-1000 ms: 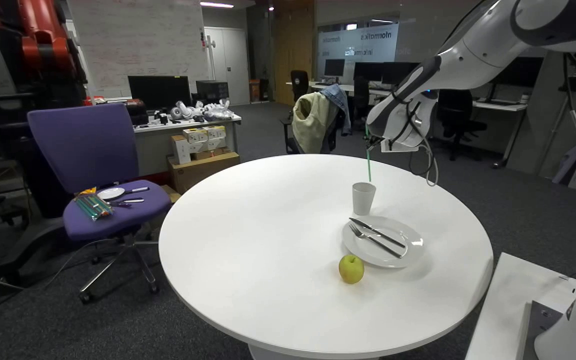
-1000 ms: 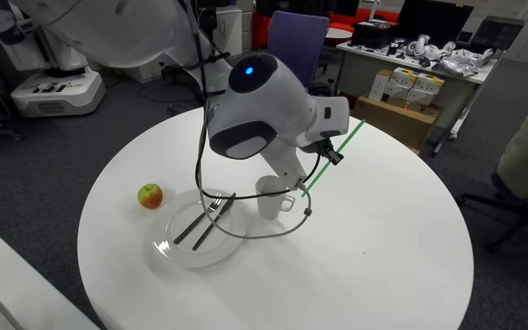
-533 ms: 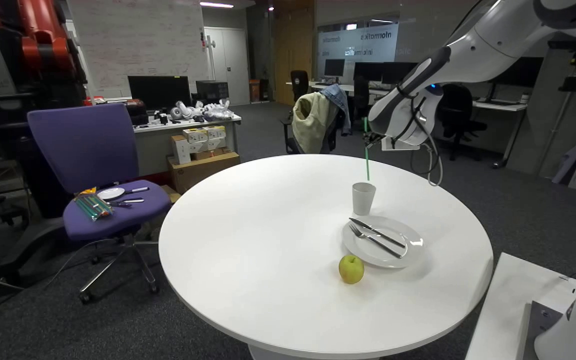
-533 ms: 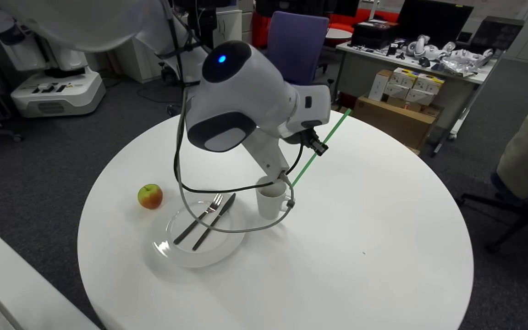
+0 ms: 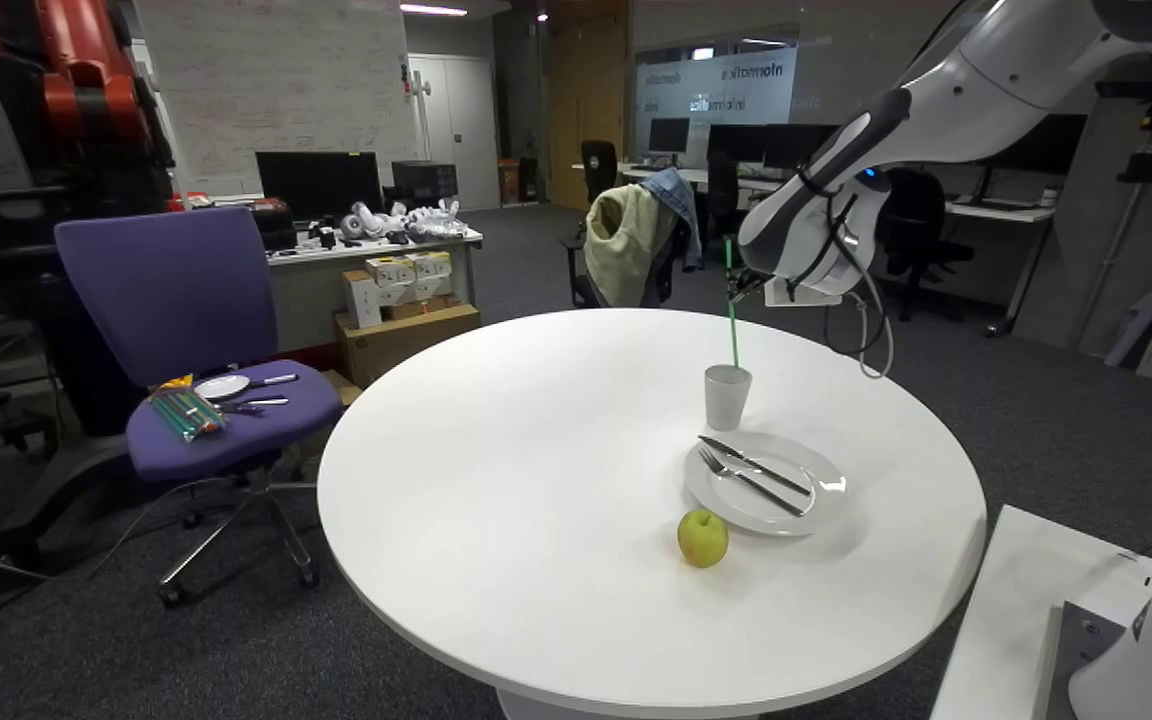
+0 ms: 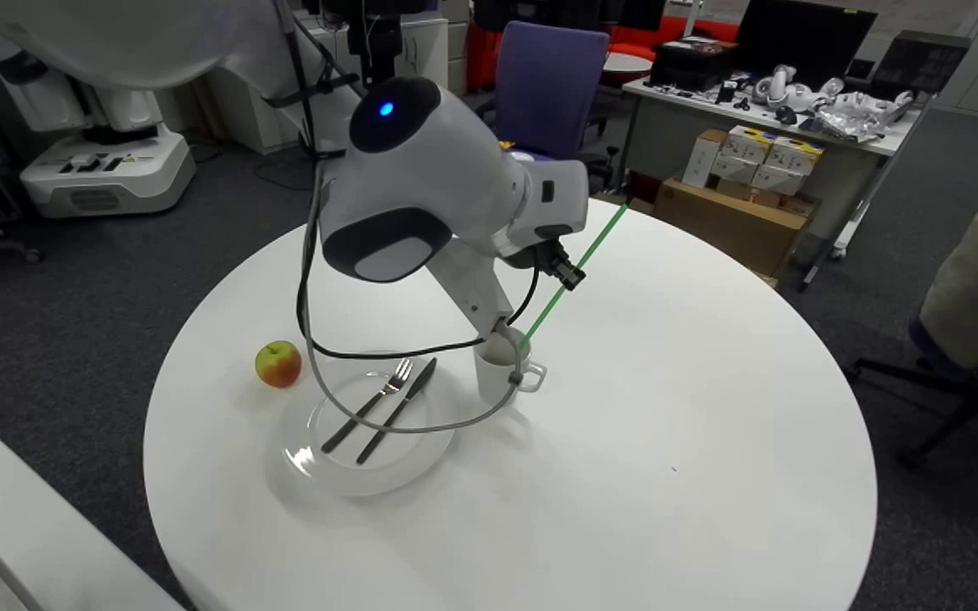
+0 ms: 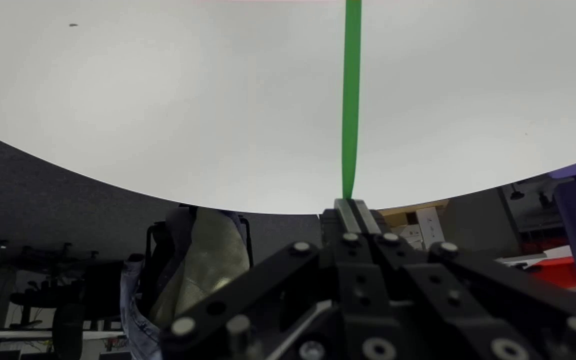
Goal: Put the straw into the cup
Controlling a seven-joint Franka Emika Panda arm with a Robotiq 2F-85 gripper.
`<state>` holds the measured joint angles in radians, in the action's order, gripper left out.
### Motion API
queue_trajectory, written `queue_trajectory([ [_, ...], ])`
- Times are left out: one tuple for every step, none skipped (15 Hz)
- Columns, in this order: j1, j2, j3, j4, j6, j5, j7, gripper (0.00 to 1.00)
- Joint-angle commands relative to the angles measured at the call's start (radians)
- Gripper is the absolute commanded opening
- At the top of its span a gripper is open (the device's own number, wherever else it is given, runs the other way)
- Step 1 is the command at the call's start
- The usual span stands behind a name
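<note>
The green straw (image 5: 734, 340) is long and thin. My gripper (image 5: 733, 288) is shut on it around its middle, above the table; the closed gripper (image 7: 351, 202) also shows in the wrist view, with the straw (image 7: 351, 90) running up from its fingertips. The straw (image 6: 542, 314) is tilted in an exterior view, its lower end at the handle side of the cup's rim. The white cup (image 5: 727, 402) stands upright and shows its handle in an exterior view (image 6: 493, 373). I cannot tell whether the straw's end is inside the rim or just above it. The cup is out of the wrist view.
A white plate (image 5: 826, 500) with a knife (image 5: 756, 466) and fork (image 5: 751, 485) lies beside the cup. An apple (image 5: 703, 538) sits beside the plate. All stand on a round white table (image 5: 496, 480). A loose arm cable (image 6: 421, 430) hangs in front of the cup and plate.
My gripper has carried the straw toward the cup, leftward in an exterior view. The straw's lower end has come from beyond the handle to the cup's rim. The cup has not moved.
</note>
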<state>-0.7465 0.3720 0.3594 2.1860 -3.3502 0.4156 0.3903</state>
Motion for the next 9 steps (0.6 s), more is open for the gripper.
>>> queue_trajectory([
  [0.0,-0.037,0.007,0.06,-0.042,0.011,-0.006,0.0],
  [0.003,-0.037,0.004,0.066,-0.041,0.011,-0.005,0.0],
  [0.007,-0.037,0.0,0.072,-0.04,0.012,-0.005,0.0],
  [0.013,-0.035,-0.004,0.078,-0.039,0.013,-0.004,0.0],
  [0.017,-0.033,-0.007,0.083,-0.038,0.013,-0.003,0.0],
  [0.024,-0.031,-0.012,0.089,-0.038,0.014,-0.002,0.0],
  [0.03,-0.028,-0.017,0.094,-0.038,0.015,-0.001,0.0],
  [0.038,-0.027,-0.023,0.099,-0.037,0.015,-0.001,0.0],
  [0.045,-0.024,-0.028,0.104,-0.039,0.015,0.0,0.0],
])
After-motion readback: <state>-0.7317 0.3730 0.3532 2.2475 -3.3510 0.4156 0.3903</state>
